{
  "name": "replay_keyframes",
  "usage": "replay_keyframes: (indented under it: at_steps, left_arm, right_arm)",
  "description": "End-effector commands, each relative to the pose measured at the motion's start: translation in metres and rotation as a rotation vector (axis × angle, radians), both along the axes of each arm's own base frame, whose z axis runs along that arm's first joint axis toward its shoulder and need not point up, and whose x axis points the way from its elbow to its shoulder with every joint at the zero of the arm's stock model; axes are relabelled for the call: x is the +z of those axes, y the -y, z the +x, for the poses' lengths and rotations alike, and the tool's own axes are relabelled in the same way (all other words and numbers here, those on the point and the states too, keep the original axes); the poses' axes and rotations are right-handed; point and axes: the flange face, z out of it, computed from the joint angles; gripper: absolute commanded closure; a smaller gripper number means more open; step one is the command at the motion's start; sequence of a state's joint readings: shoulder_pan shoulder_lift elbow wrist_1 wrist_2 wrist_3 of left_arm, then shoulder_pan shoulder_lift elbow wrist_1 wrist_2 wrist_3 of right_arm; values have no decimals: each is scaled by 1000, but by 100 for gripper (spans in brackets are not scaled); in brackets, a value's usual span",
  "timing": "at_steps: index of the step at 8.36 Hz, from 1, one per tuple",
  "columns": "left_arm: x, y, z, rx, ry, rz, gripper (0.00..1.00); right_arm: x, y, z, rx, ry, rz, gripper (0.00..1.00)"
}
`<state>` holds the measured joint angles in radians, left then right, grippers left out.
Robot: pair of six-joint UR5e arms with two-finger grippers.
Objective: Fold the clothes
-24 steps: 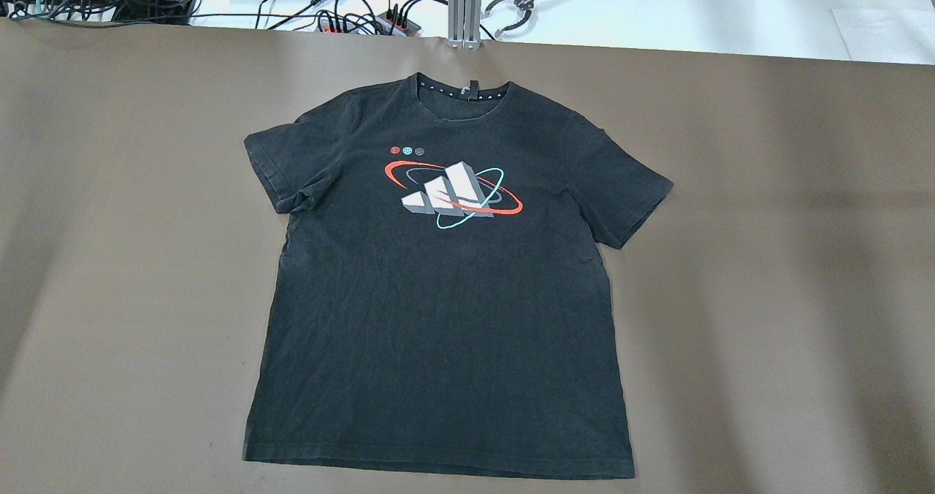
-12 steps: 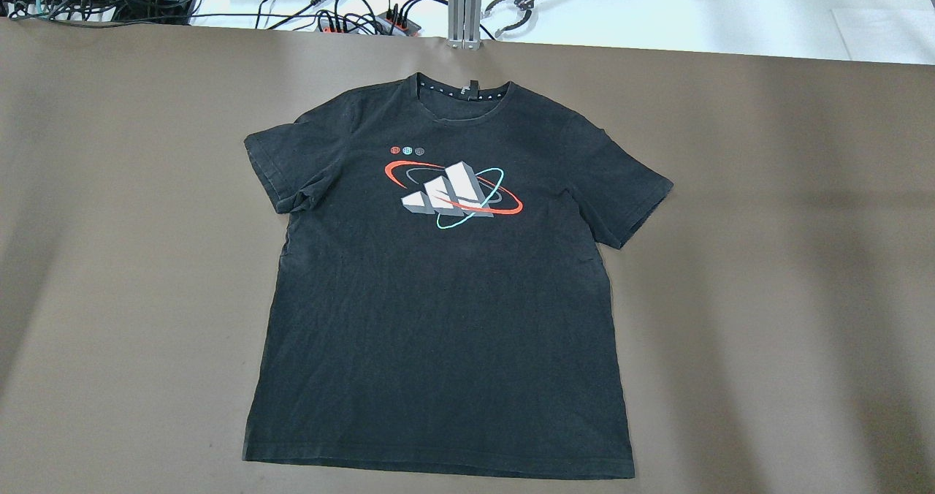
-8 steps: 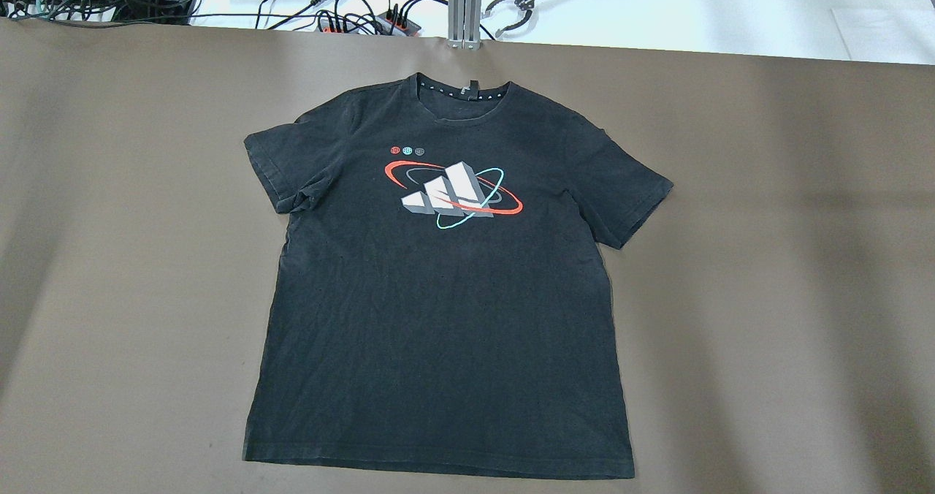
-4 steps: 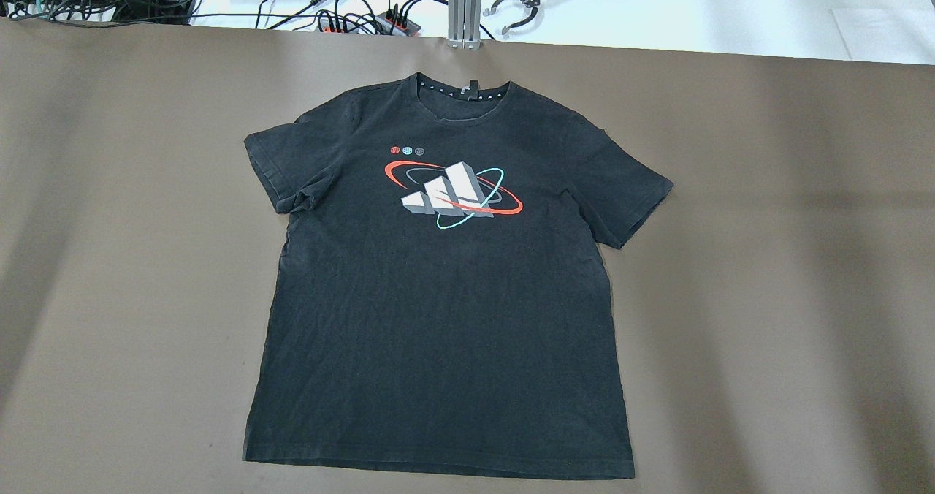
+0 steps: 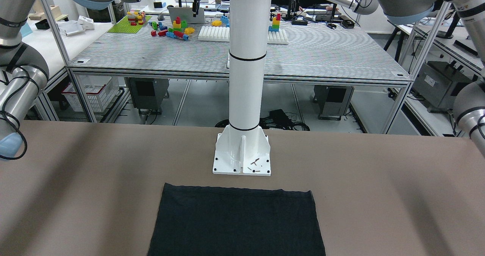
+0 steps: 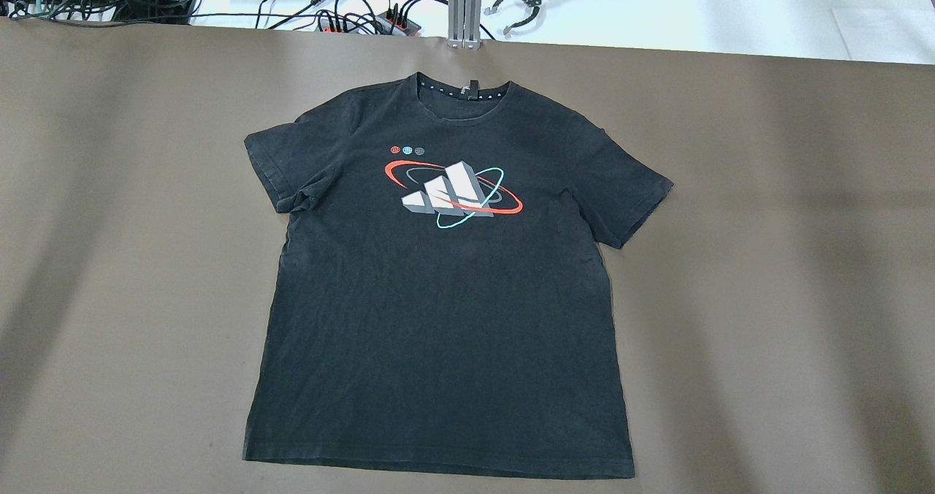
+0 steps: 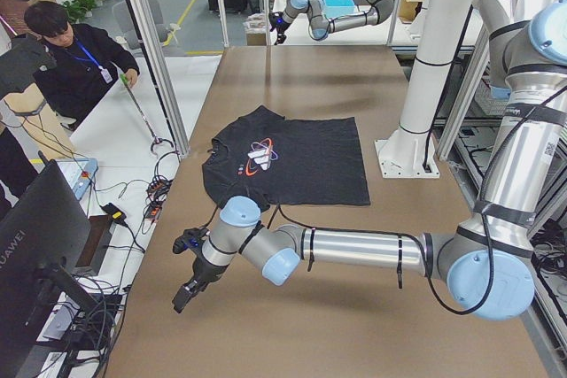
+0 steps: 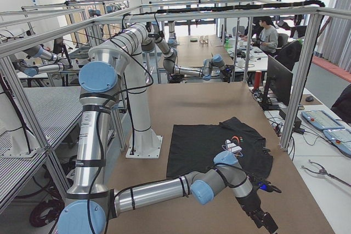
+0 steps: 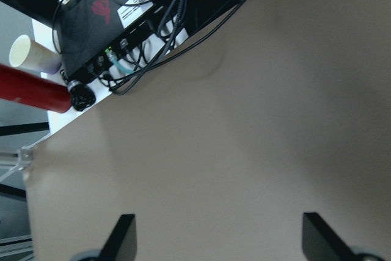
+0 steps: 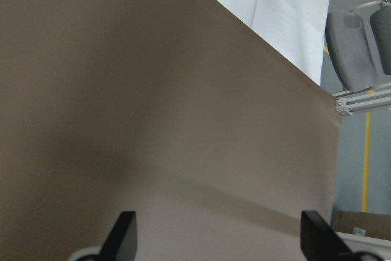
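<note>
The black T-shirt lies flat and face up on the brown table. Its print shows, the collar points toward the operators' edge, and the hem is near the white base plate without touching it. No fold is made yet.

The shirt sits between the two grippers and well apart from each. The left gripper is over bare table with the shirt off to its right; the right gripper is over bare table with the shirt off to its left. Each has its fingers spread wide with nothing between them.

Several things could go wrong from here:
- **Bunched sleeve:** the sleeve nearer the left gripper is bunched at the armpit, and folding over it would probably press in a crease.
- **Thin cloth:** fingers may catch only the top layer, or slip off, so the front lifts away from the back.
- **Uneven lift:** if the arms lift unevenly, the fold would likely skew.
- **Cables:** the cables beyond the table edge lie ahead of the left gripper, and a wide swing could snag them.
</note>
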<state>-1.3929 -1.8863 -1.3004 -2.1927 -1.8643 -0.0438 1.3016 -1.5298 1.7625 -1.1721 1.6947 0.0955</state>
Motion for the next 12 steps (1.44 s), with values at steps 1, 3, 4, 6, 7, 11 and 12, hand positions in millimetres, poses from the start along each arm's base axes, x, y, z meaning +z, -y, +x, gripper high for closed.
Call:
replay_keyframes:
  at_steps: [1,3,4,6,7,11,12]
  left_arm:
    - [-32,6,115,-12,-185,-38,5]
    - [-72,9,202,4,-322,-91,5]
    - [-84,10,247,0,-388,-111,5]
    - [-100,21,326,-25,-517,-159,5]
    - [-98,21,342,-28,-557,-165,5]
    - [-97,16,351,-13,-568,-180,20]
    - [-98,16,351,-8,-571,-182,37]
  right_arm:
    - [-37,20,-103,54,166,-24,6]
    - [-54,22,-162,36,228,-40,6]
    - [-56,21,-171,25,232,-39,6]
    - [-56,21,-172,24,231,-40,6]
    - [-56,20,-175,21,230,-38,6]
    - [-56,20,-176,19,228,-38,6]
    - [-56,20,-177,17,228,-38,6]
